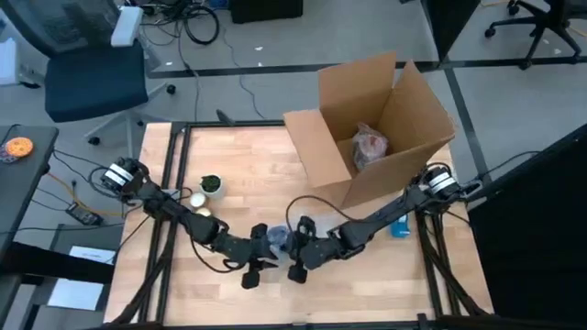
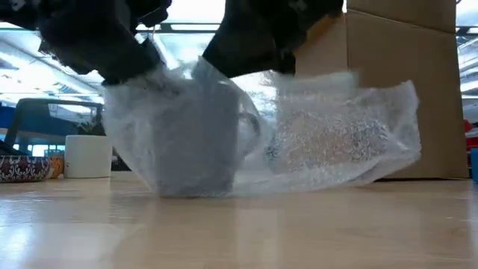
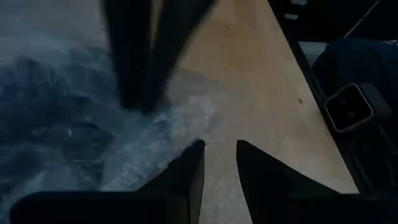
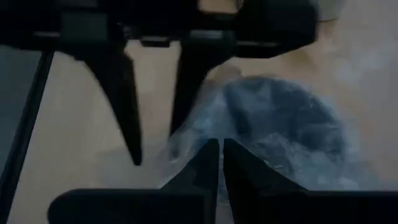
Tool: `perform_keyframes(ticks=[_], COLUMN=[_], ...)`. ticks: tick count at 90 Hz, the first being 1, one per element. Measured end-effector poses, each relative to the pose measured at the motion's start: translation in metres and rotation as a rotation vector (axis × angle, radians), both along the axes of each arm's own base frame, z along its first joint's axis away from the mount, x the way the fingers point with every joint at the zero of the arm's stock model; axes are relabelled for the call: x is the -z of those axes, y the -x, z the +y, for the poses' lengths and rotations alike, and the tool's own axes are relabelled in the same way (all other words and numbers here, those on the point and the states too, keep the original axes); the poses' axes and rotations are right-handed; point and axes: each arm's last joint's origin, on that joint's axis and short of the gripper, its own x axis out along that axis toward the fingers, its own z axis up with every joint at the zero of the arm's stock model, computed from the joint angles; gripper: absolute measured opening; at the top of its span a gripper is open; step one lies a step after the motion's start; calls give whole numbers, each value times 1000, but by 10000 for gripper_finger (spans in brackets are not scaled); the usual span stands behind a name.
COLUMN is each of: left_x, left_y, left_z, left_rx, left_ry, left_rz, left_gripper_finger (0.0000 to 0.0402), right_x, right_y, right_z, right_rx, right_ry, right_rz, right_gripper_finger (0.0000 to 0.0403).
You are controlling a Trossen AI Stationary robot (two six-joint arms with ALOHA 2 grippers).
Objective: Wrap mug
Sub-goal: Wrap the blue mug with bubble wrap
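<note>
A grey mug (image 2: 196, 146) stands upright on the wooden table, draped in clear bubble wrap (image 2: 336, 134) whose loose part spreads out beside it. In the high view the wrapped mug (image 1: 278, 240) sits near the table's front middle, between both arms. My right gripper (image 4: 222, 155) is shut at the wrap's edge next to the mug (image 4: 280, 124). My left gripper (image 3: 219, 163) stands open just beside the wrap (image 3: 93, 124), with bare table showing between its fingers. Both grippers hang over the mug in the low view. My right gripper pinches the bubble wrap's edge (image 4: 205, 127) between its two fingertips, slanting down from the table's right side. The wrap lies slack over the mug and on the table. My left gripper has one finger (image 3: 189, 171) at the wrap's edge; whether it touches cannot be told.
An open cardboard box (image 1: 376, 119) holding a wrapped item stands at the back right. A white cup (image 2: 88, 155) and a patterned bowl (image 2: 19, 168) sit toward the left. A blue object (image 1: 399, 227) lies near the right arm.
</note>
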Motion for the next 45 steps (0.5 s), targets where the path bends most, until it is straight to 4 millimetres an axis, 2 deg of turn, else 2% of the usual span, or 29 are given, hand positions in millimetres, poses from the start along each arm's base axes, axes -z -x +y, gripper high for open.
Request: perform_keyframes(ticks=[10, 24, 36, 45], left_x=[-2, -1, -4, -20], left_y=[-1, 0, 1, 0], left_z=[-1, -1, -3, -8], left_rx=[21, 46, 82, 96], left_ry=[-6, -14, 12, 28], left_rz=[-9, 0, 4, -47], left_gripper_finger=[77, 78, 77, 77], right_x=[-10, -38, -62, -79], right_y=[3, 11, 30, 49], right_z=[4, 14, 17, 16], right_rx=[-7, -41, -39, -20], right_ry=[17, 77, 116, 138], right_rz=[-27, -88, -76, -51], right_gripper_finger=[0, 0, 0, 0])
